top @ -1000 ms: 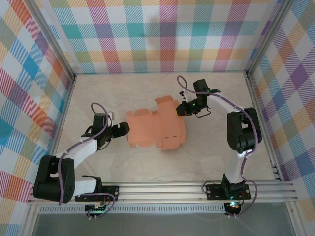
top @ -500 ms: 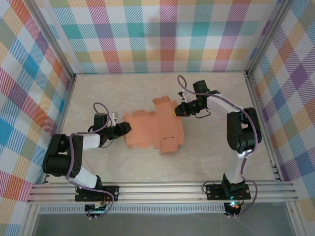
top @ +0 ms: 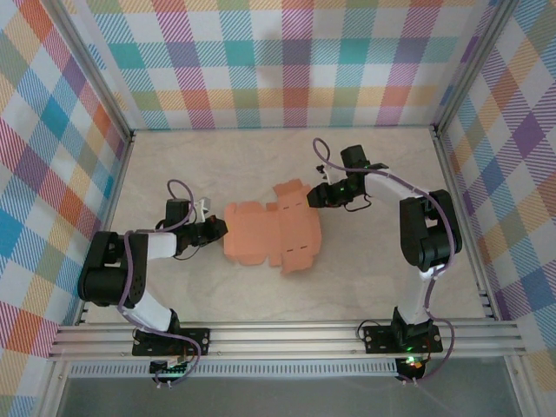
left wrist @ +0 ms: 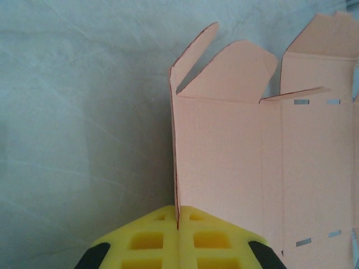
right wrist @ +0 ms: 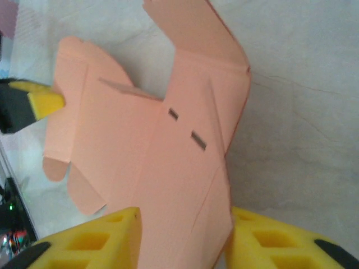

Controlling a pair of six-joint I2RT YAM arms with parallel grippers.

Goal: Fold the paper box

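Card in mid-fold, by the look of it: paper box (top: 274,230) near the middle of the table (top: 217,165), between the two arms, mostly flat as a slotted, flapped cut-out.

Pinched at its left edge by the left gripper (top: 219,228), yellow pads (left wrist: 224,241) pressed tight together on what looks like a panel stood up on edge, knife-thin from the left wrist. Probably held so to anchor the sheet and keep that side wall raised along its crease during work on the other end. Beyond the pads, rounded flaps (left wrist: 235,73) at the end of that panel, apparently tilted up off the table. Beside them, the rest of the sheet lying flat, with small slots (left wrist: 301,102) along the fold lines.

At the far right corner, met by the right gripper (top: 314,196): jaws parted, one yellow pad on each side of the card from the right wrist, no squeeze visible. Set astride the edge most likely either to take a bite or to let go; cannot tell which. Past those pads, a long flap (right wrist: 196,33) angled upward.

Judged early in the task: no closed walls, no tucked tabs, most panels flat. Next, likely calls for lifting the right side along its crease to match the left. Worth taking care there not to tug against the left clamp and so skew or tear such thin card.
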